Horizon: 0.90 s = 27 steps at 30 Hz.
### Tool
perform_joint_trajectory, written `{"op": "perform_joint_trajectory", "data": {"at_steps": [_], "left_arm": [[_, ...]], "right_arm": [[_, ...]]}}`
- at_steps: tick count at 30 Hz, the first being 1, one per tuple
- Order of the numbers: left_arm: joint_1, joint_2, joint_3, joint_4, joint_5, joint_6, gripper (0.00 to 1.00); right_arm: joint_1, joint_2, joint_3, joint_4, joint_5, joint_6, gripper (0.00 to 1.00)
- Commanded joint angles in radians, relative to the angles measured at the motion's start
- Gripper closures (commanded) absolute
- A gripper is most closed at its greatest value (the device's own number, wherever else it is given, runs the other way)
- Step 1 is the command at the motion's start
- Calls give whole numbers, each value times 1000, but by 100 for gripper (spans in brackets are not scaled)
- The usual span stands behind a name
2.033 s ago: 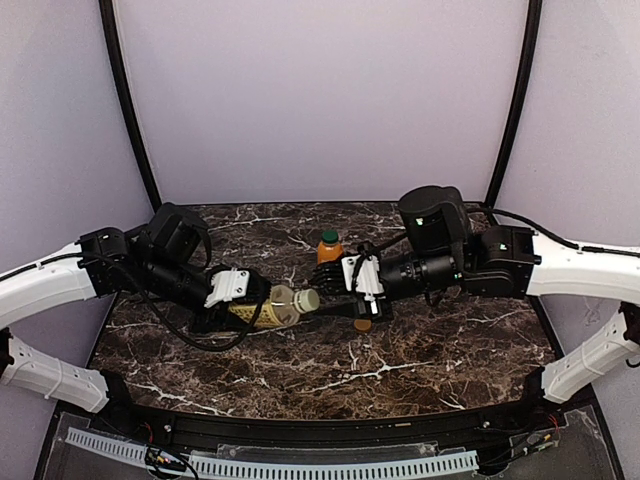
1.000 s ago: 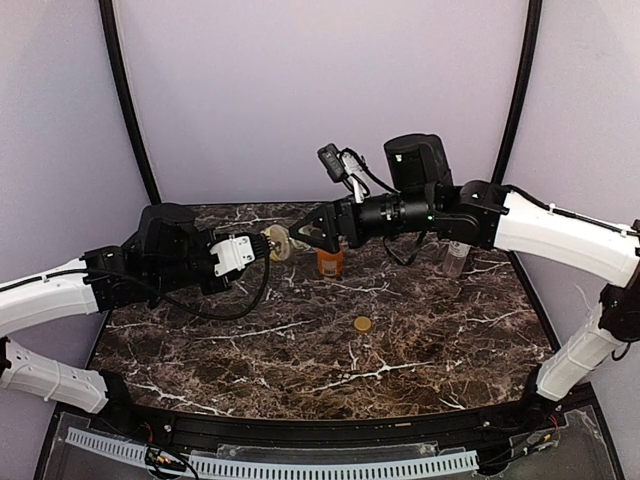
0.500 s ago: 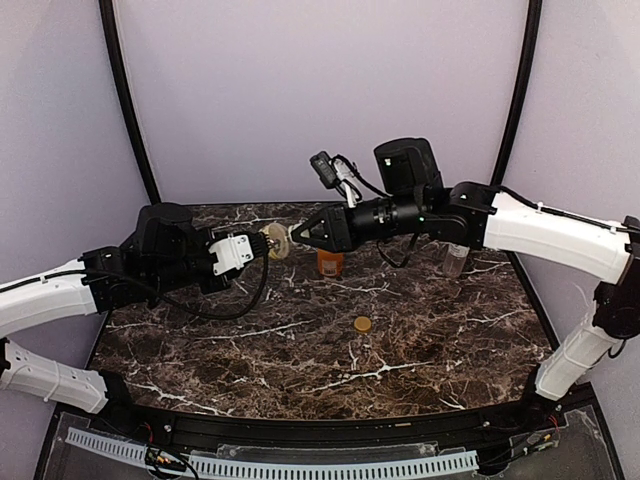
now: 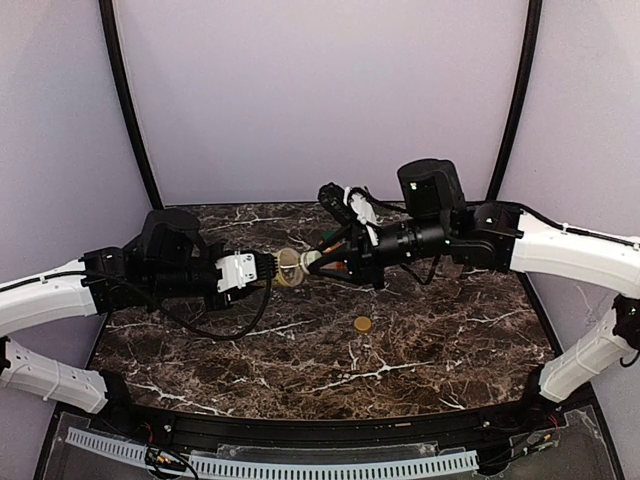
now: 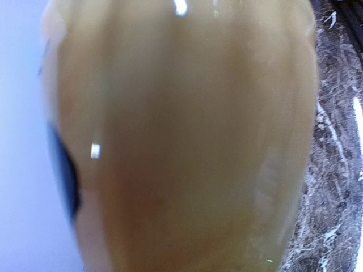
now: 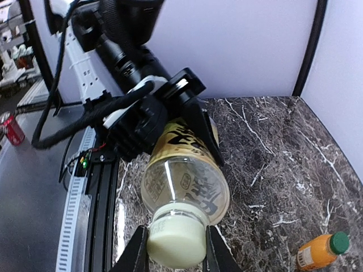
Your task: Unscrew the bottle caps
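My left gripper (image 4: 272,268) is shut on the yellow bottle (image 4: 288,268), holding it lying sideways in the air over the table's middle. The bottle's body (image 5: 181,136) fills the left wrist view and hides those fingers. My right gripper (image 6: 176,252) is shut on the bottle's cream-white cap (image 6: 176,241), one finger (image 6: 135,256) on each side. The right gripper (image 4: 312,262) meets the bottle from the right. A tan-brown cap (image 4: 362,324) lies loose on the table. The orange bottle (image 6: 319,250) stands with its dark green cap (image 6: 339,242) on.
The dark marble table (image 4: 430,340) is bounded by lilac walls and two black poles (image 4: 128,110). A black rail with a white perforated strip (image 4: 300,465) runs along the near edge. The right arm's body (image 4: 470,240) spans the back right.
Both arms have moved the yellow bottle. The right jaws, open a second ago, have shut on the cream-white cap.
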Motion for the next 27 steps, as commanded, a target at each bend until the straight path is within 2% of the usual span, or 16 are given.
{"op": "perform_joint_trajectory", "data": {"at_steps": [1,7,15,19,24,27], "left_arm": [[25,-22,21,-205,134,-21,72],[25,-13,43,-271,199,-29,72],[26,2,71,-310,255,-41,73],[25,12,90,-339,308,-68,73],[25,24,106,-382,416,-122,73],[26,29,114,-415,486,-146,73]], "right_arm": [[-7,-199,-103,-16,-111,-405,100],[-6,-306,-180,-26,-29,-549,100],[1,-275,-173,-58,5,-604,100],[26,-224,-115,-97,47,-693,100],[48,-128,16,-238,92,-890,100],[51,-78,87,-297,89,-954,100]]}}
